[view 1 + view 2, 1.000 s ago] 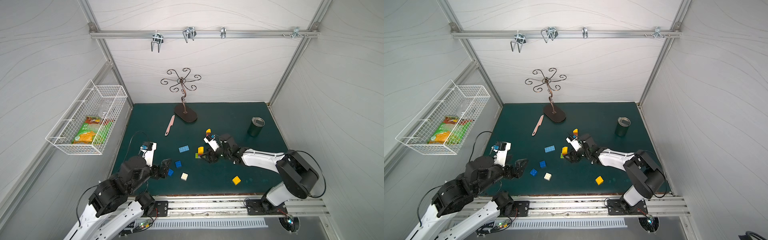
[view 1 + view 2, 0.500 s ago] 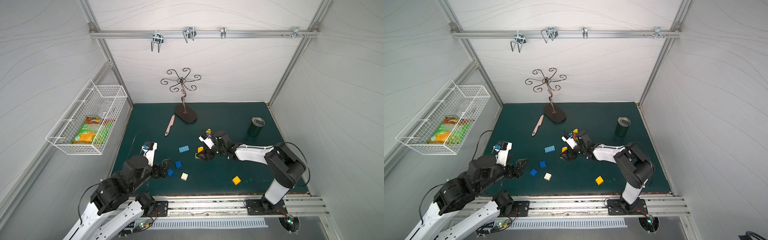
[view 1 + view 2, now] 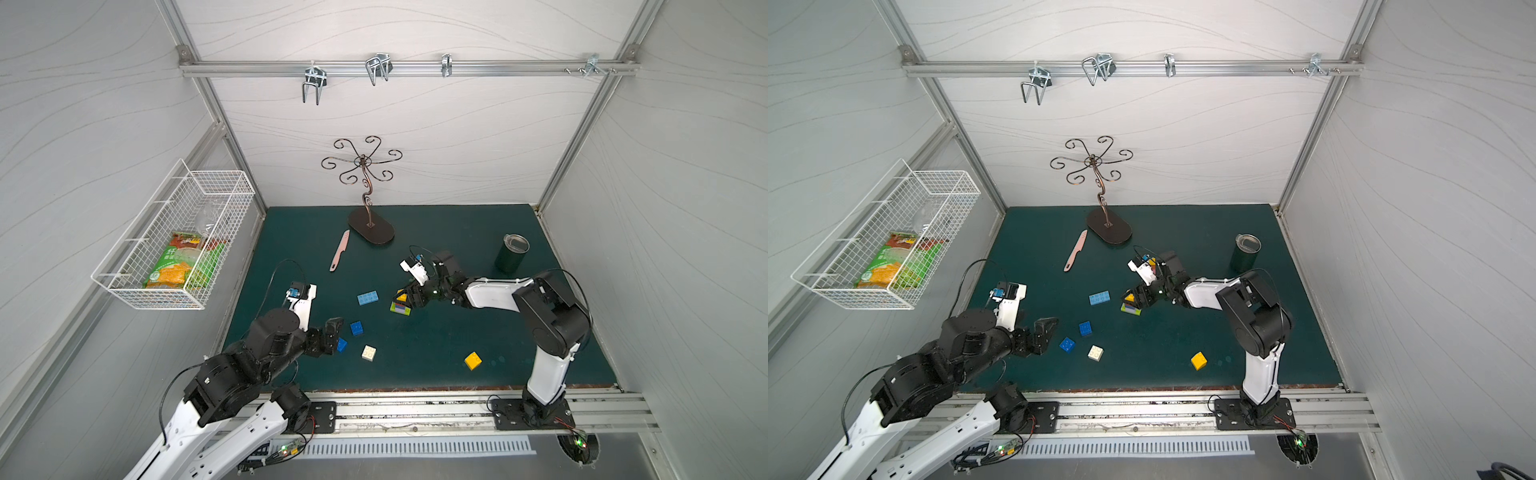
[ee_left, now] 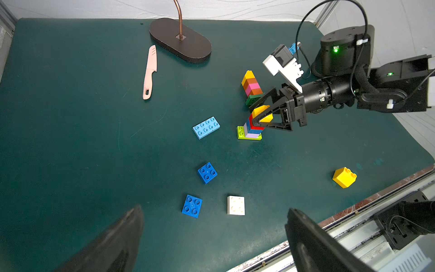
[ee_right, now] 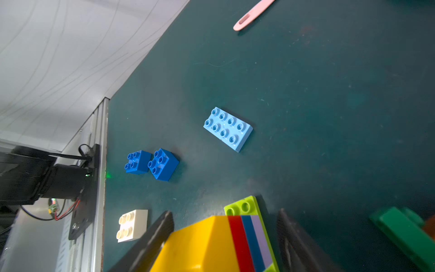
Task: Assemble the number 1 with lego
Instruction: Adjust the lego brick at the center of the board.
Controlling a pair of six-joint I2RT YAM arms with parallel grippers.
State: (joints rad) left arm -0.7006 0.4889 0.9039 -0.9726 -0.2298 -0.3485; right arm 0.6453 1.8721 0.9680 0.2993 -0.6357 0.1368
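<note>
1. As the right gripper (image 4: 255,117) is narrowing, its jaws are straddling the yellow brick (image 5: 197,245) topping the small stack (image 4: 251,130) mid-table; whether they are touching it is unclear.
2. Meanwhile the left gripper (image 3: 334,333) is idling wide open, empty, beside loose blue bricks (image 4: 207,172).
3. A grip on that brick is likely coming.

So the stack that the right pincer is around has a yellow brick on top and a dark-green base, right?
Not quite. The stack that the right pincer is around has a yellow brick on top but a lime base, not dark green; the left wrist view shows it.
</note>
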